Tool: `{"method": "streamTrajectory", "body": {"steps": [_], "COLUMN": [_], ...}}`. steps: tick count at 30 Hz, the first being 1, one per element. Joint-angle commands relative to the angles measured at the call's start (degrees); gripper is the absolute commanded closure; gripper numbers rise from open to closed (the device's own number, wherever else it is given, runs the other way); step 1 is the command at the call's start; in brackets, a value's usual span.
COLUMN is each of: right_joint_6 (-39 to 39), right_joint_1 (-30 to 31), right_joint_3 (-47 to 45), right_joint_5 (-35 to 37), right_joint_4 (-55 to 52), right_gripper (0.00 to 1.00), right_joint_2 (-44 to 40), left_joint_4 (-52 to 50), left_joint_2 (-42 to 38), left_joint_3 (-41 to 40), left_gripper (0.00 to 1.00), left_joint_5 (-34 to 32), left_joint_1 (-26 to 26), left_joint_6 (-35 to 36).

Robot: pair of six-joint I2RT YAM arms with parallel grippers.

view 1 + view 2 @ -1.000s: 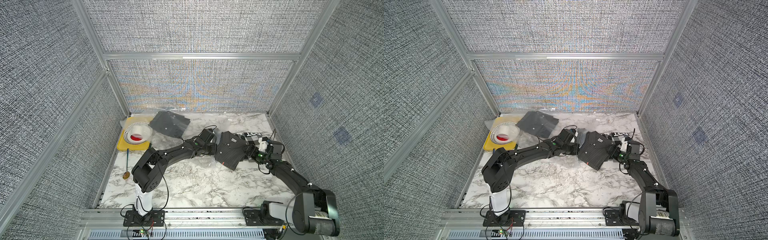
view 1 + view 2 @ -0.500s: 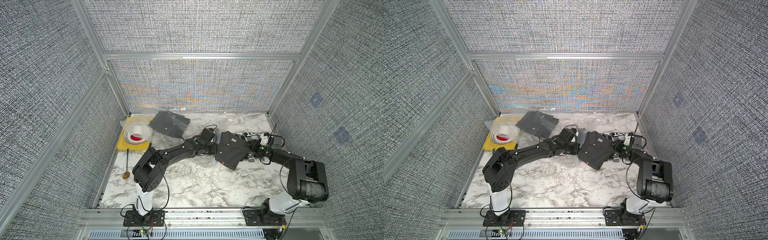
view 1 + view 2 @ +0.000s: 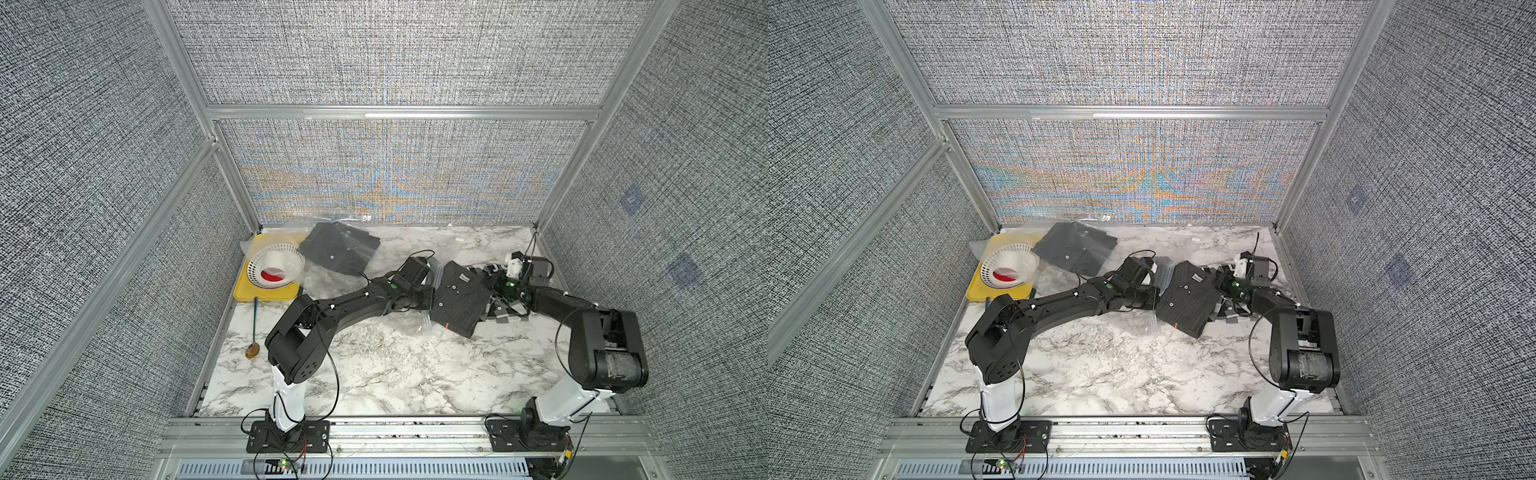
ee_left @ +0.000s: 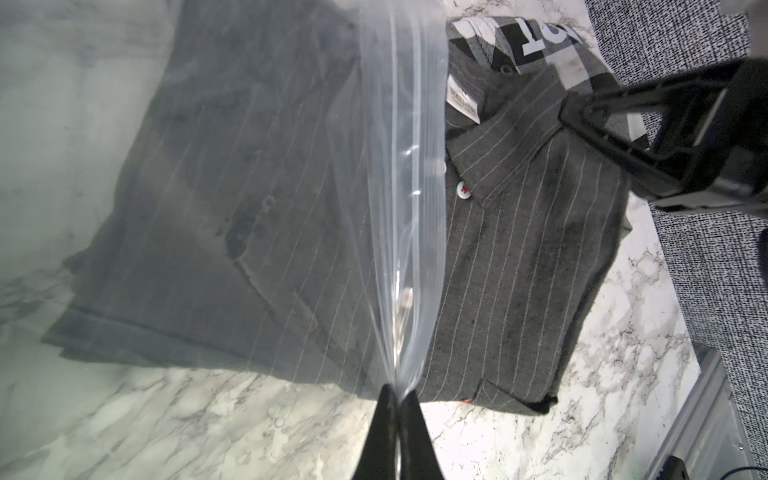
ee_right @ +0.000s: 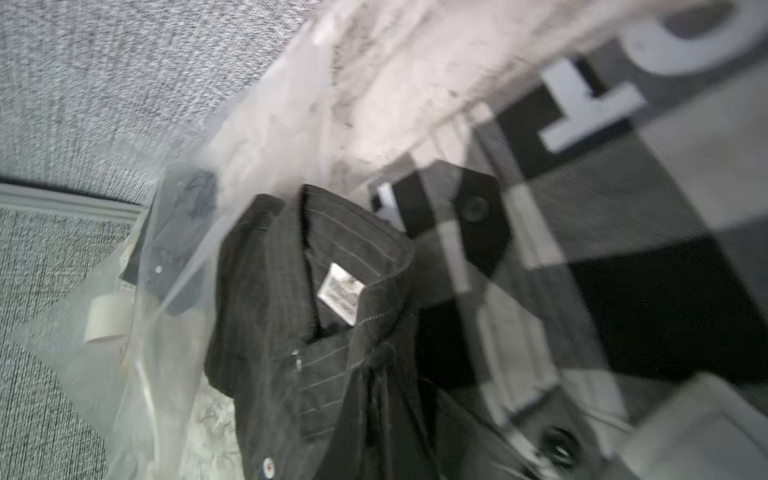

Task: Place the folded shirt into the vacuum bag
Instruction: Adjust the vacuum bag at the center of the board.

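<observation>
The folded shirt (image 3: 459, 301) (image 3: 1187, 303), dark grey with thin white stripes, lies mid-table. My left gripper (image 3: 428, 297) (image 4: 398, 392) is shut on the zip edge of the clear vacuum bag (image 4: 399, 166) (image 3: 428, 328). In the left wrist view the plastic veils the half of the shirt (image 4: 519, 249) away from its collar. My right gripper (image 3: 494, 286) (image 5: 384, 370) is shut on bunched fabric at the collar of the shirt (image 5: 291, 291), near its white label. That gripper (image 4: 567, 114) also shows in the left wrist view, at the collar.
A black, white and grey checked garment (image 3: 505, 311) (image 5: 623, 208) lies under the shirt's right side. At the back left another dark shirt (image 3: 336, 253) lies in clear plastic, beside a yellow tray (image 3: 245, 291) with a white basket (image 3: 276, 266). A long-handled spoon (image 3: 254, 328) lies by the left wall.
My right gripper has gone from open to shut at the shirt's collar, and that arm's elbow has swung forward and inward. The left arm and the bag edge have not moved.
</observation>
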Motion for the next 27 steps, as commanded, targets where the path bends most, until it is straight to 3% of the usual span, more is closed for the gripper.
{"method": "streamTrajectory", "body": {"steps": [1, 5, 10, 14, 17, 20, 23, 25, 27], "right_joint_6": [-1.9, -1.3, 0.7, 0.2, 0.2, -0.9, -2.6, -3.8, -4.6], "right_joint_1": [2.8, 5.2, 4.0, 3.6, 3.7, 4.3, 4.9, 5.3, 5.5], "right_joint_3": [3.2, 5.4, 7.0, 9.0, 7.2, 5.7, 4.8, 4.3, 3.8], "right_joint_5": [0.3, 0.6, 2.1, 6.6, 9.7, 13.6, 19.8, 24.8, 26.9], "right_joint_4": [0.1, 3.2, 6.0, 1.0, -1.2, -4.3, -8.7, -11.5, -12.7], "right_gripper": [0.99, 1.00, 1.00, 1.00, 0.99, 0.84, 0.54, 0.28, 0.20], "right_joint_2": [0.3, 1.1, 8.4, 12.4, 9.4, 4.9, 0.4, -2.4, -4.6], "left_joint_4": [0.5, 0.9, 1.6, 1.7, 1.7, 1.6, 2.3, 2.2, 2.0], "left_joint_2": [-0.6, -1.6, -2.4, -2.6, -3.1, -3.4, -4.2, -4.5, -4.4], "left_joint_3": [-0.3, -1.2, -2.2, -2.6, -3.0, -3.0, -3.5, -3.2, -2.9], "left_gripper": [1.00, 1.00, 1.00, 1.00, 1.00, 1.00, 1.00, 1.00, 1.00], "left_joint_5": [0.3, 0.0, 0.1, 0.0, -0.7, -1.5, -1.9, -1.9, -1.8], "left_joint_1": [0.1, 0.1, 0.0, -0.2, -0.2, -0.1, -0.1, -0.1, 0.1], "left_joint_6": [0.8, 0.8, 0.6, 0.5, 0.3, 0.2, -0.1, -0.1, -0.1]}}
